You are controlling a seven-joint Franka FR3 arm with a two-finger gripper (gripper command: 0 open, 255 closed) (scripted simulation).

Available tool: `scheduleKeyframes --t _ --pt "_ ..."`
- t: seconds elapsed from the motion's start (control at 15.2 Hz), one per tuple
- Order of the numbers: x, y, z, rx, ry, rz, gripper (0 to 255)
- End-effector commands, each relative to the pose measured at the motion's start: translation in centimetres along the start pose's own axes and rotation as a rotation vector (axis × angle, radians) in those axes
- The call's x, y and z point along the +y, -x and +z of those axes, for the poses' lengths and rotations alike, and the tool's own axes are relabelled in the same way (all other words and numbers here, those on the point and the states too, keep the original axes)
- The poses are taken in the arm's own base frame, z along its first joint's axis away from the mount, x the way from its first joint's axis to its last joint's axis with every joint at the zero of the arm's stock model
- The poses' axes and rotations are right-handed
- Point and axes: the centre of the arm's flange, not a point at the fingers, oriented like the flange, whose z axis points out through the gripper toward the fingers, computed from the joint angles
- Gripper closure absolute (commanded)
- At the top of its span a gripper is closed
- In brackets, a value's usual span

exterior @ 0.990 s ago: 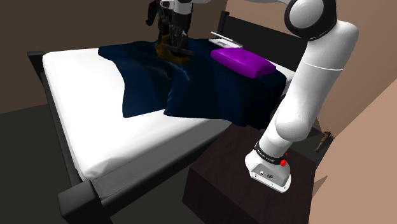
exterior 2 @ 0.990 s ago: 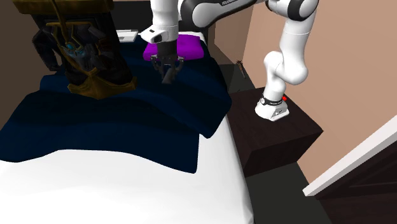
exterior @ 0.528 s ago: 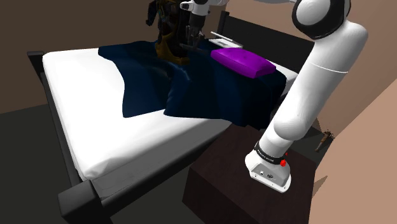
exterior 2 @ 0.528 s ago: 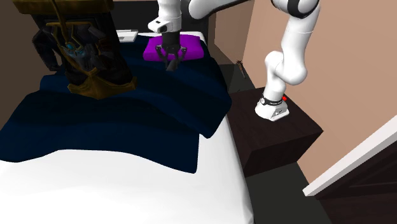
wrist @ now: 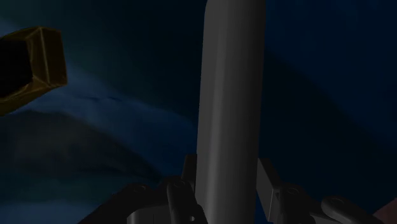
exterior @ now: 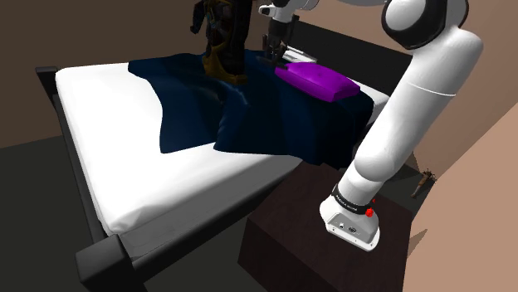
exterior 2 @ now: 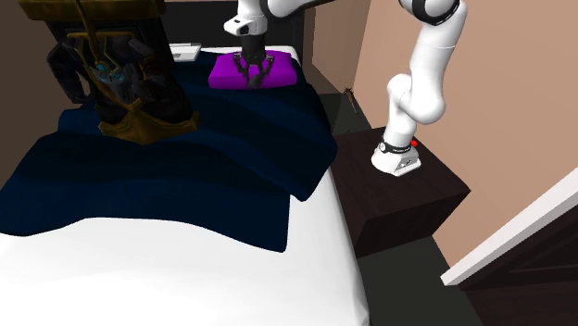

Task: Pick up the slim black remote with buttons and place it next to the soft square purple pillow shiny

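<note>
The gripper [wrist: 226, 173] is clenched on the remote [wrist: 229, 89]. Its two black fingers [wrist: 267, 181] press against the two long sides of the remote, near one end. The remote is drawn as a slim, plain dark grey bar. It juts straight out past the fingertips, off the bedding, and no buttons can be made out on the face that shows.

Directly below the gripper and the remote is a rumpled dark blue blanket [wrist: 95, 146]. In the shoulder view the gripper [exterior: 272, 53] points down, just above the blanket [exterior: 249, 116]. It is close to the far end of the purple pillow [exterior: 324, 83]. In the second exterior view the gripper [exterior 2: 250, 76] hangs in front of the pillow [exterior 2: 278, 74]. Whether the remote's tip touches the pillow or the blanket cannot be told.

On the gripper's other side from the pillow, near but apart, a dark figurine on a golden-brown base [exterior: 220, 37] stands on the blanket. A corner of that base [wrist: 35, 60] shows off to one side of the remote in the wrist view. Just beyond the gripper, toward the dark headboard [exterior: 332, 41], lies a flat pale item [exterior: 295, 56], too small to name.

Farther out, the blanket [exterior 2: 185, 157] covers only the part of the bed around the gripper. The white mattress [exterior: 124, 166] lies bare well away from the gripper, toward the foot. The arm reaches back from the gripper to its base on the dark brown stand [exterior: 290, 249] beside the bed.
</note>
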Motion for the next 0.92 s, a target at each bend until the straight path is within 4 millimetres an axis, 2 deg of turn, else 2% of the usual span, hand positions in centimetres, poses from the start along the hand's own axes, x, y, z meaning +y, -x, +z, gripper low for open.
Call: scheduleKeyframes --t 0.0,0.4,0.86 --pt "0.1 2.6 0.0 0.000 0.000 -0.001 255" --pt "-0.1 10.8 -0.1 0.000 0.000 -0.001 255" --pt "-0.4 10.8 3.6 0.000 0.000 -0.001 255"
